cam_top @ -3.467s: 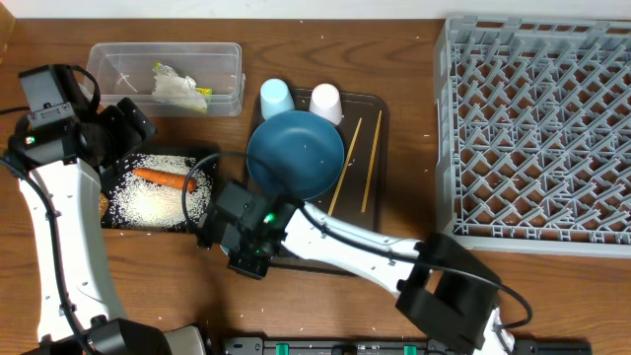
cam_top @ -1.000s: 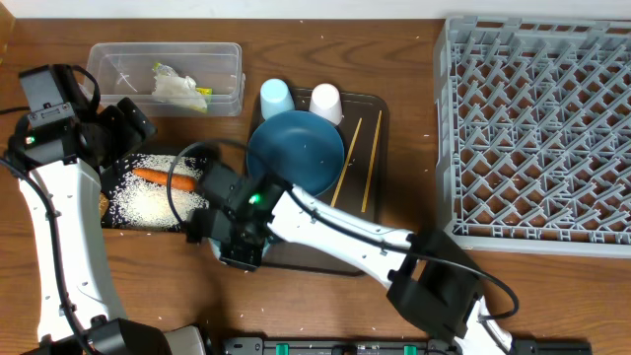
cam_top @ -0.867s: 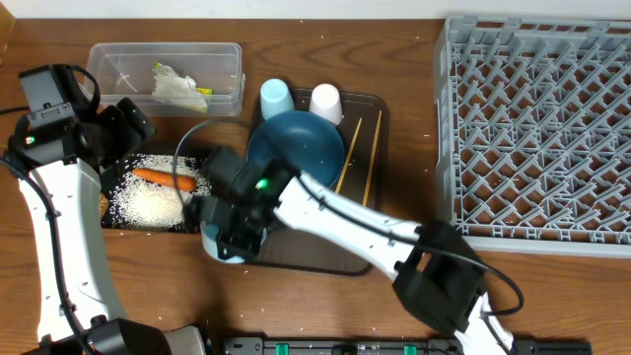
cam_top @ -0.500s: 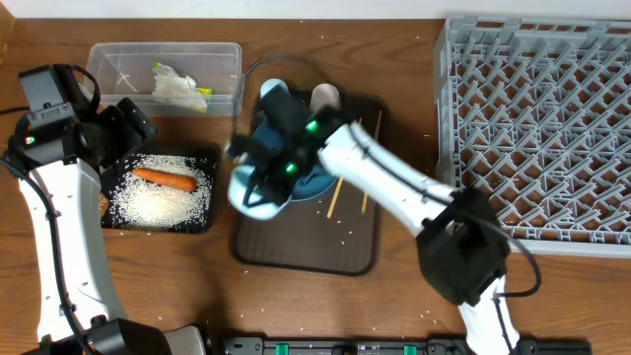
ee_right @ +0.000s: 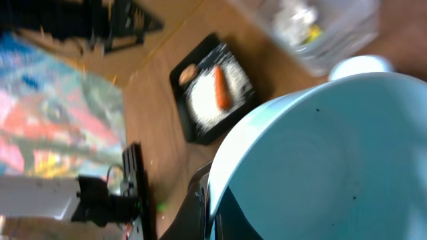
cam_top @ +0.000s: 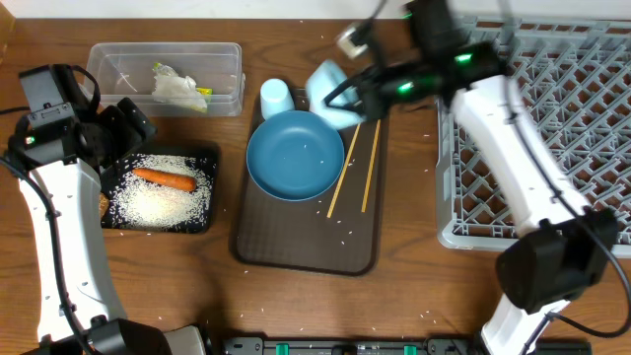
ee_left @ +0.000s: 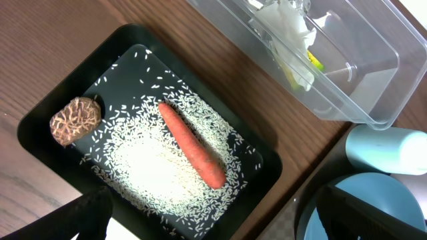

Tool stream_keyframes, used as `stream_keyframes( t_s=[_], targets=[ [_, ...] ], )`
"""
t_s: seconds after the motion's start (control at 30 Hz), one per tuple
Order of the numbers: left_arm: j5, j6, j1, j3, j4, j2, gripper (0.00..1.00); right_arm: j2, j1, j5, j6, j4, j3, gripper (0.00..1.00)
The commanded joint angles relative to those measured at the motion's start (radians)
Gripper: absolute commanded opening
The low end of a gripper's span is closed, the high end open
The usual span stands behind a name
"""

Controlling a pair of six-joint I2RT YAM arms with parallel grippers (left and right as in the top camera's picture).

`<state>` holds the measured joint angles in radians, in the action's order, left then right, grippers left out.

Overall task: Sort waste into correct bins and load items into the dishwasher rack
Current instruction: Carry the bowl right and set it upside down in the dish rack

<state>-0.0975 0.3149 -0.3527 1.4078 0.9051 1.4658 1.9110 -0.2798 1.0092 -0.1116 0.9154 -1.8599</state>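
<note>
Right gripper: clamped on the rim of the light-blue bowl. I am holding the bowl tilted in the air over the far edge of the brown serving tray, short of the dishwasher rack.
Grip risk: a rim pinch on a tilted bowl could swivel or slip, as I judge it.
Drop zone: the light-blue cup, dark-blue plate and chopsticks lie just below, so a fall would strike or scatter them.
Rack risk: carried too low, the bowl could catch the rack's near wall.
White cup: I cannot see it; possibly under the bowl.
Left gripper: wide open and empty, above the black tray with the carrot and rice. It is well apart from the right arm.
</note>
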Motion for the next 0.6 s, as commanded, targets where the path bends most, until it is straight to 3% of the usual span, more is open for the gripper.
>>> stream_keyframes(
  t_s=[0.0, 0.57],
  targets=[
    [0.005, 0.005, -0.004, 0.014, 0.000, -0.007, 0.98, 0.002, 0.098, 0.048, 0.055, 0.001, -0.006, 0.01],
    [0.005, 0.005, -0.004, 0.014, 0.000, -0.007, 0.98, 0.006, 0.514, -0.070, 0.089, -0.017, 0.040, 0.01]
  ],
)
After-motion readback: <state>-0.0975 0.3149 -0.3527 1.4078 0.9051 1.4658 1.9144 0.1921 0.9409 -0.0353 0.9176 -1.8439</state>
